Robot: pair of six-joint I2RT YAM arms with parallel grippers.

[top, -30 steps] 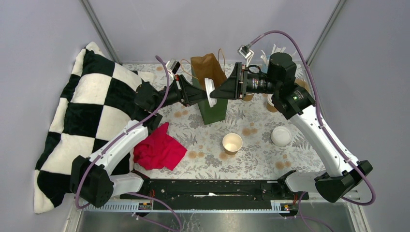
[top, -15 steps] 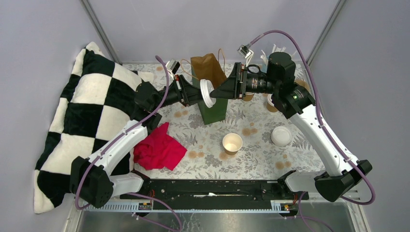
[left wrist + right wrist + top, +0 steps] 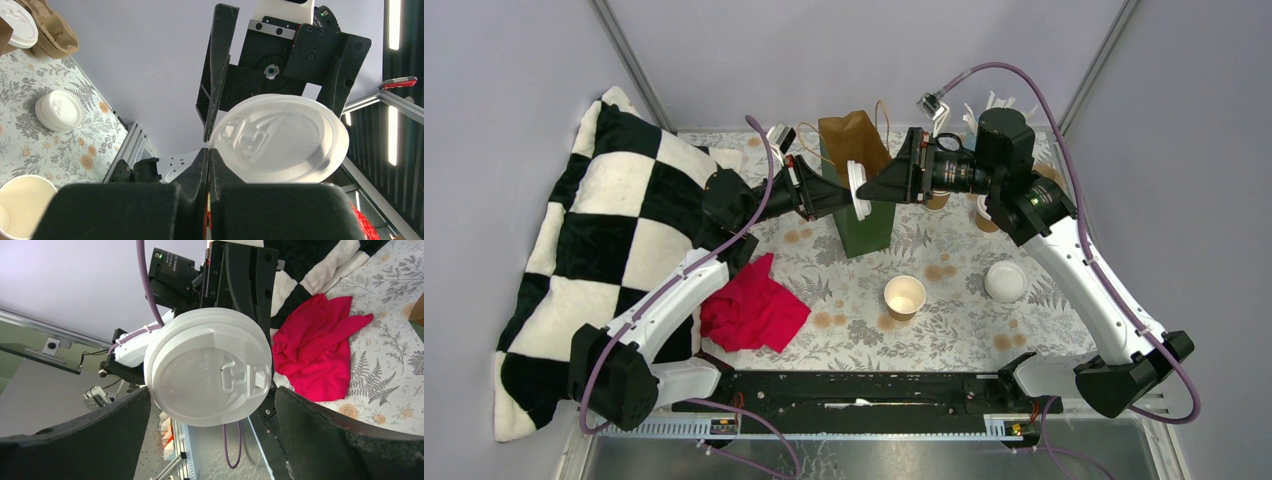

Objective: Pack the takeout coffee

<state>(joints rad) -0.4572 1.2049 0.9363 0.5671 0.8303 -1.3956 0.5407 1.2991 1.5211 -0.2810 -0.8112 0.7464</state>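
Note:
A round white lid (image 3: 857,190) hangs upright in the air in front of the green bag (image 3: 866,225). My left gripper (image 3: 848,197) is shut on the lid's (image 3: 280,137) rim, pinching its edge at the fingertips (image 3: 208,152). From the other side my right gripper (image 3: 865,189) faces it, open, with one finger on each side of the lid (image 3: 210,372). An open tan paper cup (image 3: 904,297), cream inside, stands on the table in front of the bag. Another lidded cup (image 3: 17,27) sits beside a brown carrier at the back.
A crumpled red cloth (image 3: 752,308) lies front left of the bag. A black-and-white checked pillow (image 3: 594,250) fills the left side. A stack of white lids (image 3: 1005,281) rests on the flowered tabletop at right, below the right arm.
The lid tipped slightly half a second ago and now stands back as it was. Both arms have hardly moved.

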